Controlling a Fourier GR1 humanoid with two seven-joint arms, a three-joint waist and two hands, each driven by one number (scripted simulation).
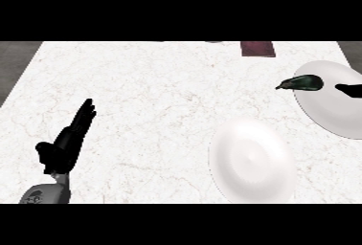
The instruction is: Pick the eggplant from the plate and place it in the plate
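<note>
A dark eggplant (302,83) lies on the left rim of a white plate (332,112) at the right edge of the counter. A second white plate (251,160), with nothing on it, sits nearer me, right of centre. Only a small black part of my right hand (349,89) shows at the view's right edge, over the far plate. It is just right of the eggplant, with a narrow gap between them. My left hand (67,143) rests open at the lower left, fingers straight and pointing away, far from both plates.
A dark red block (257,49) stands at the counter's far edge, behind the plates. The white marble counter (155,95) spreads wide between my left hand and the plates. Its left edge drops off to grey floor.
</note>
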